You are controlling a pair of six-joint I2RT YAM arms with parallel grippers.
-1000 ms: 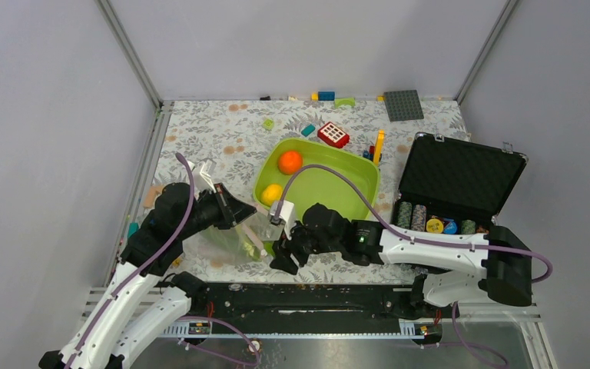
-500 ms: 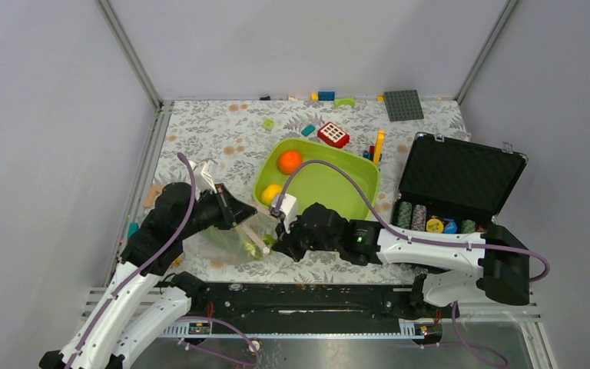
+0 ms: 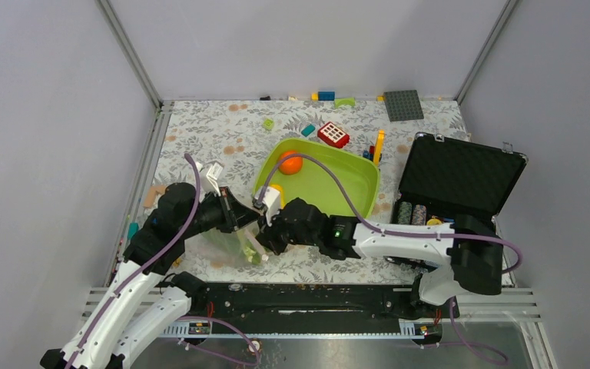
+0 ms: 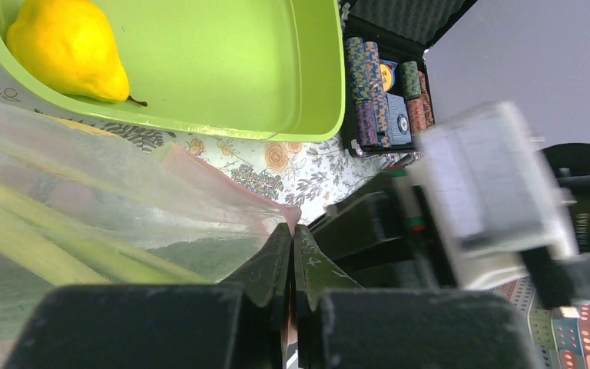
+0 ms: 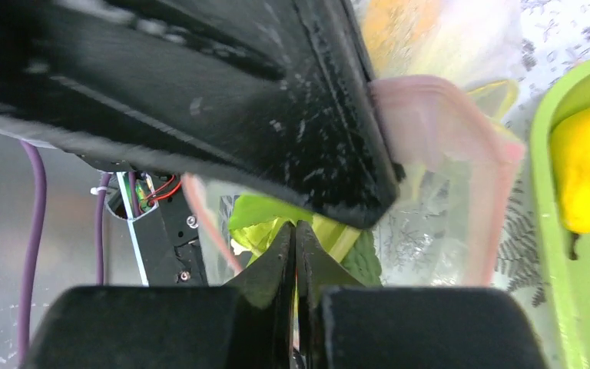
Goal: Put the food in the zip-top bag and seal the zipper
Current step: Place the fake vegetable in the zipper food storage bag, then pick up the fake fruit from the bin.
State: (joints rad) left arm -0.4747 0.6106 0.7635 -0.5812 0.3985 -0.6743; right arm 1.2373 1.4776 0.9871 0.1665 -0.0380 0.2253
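Zipper (image 4: 223,183) is pinched in your left gripper (image 4: 292,231), propping the zip-top bag (image 4: 84,177) open for loading. Your right gripper (image 5: 293,231) is pressed together at the mouth, and you can't tell on what. Leek (image 4: 31,246) is inside; pear (image 4: 69,46) and orange fruit (image 3: 290,164) wait beyond in the lime-green tray (image 4: 238,69).

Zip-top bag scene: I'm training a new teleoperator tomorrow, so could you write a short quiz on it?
1. True or false: the yellow pear lies in the lime-green tray, outside the zip-top bag.
2. The left gripper is: A) open over the tray; B) shut on the bag's pinkish zipper edge; C) holding a building brick.
3. How many fruits lie in the tray?
Key: 1 true. 2 B. 3 two, the pear and the orange fruit.
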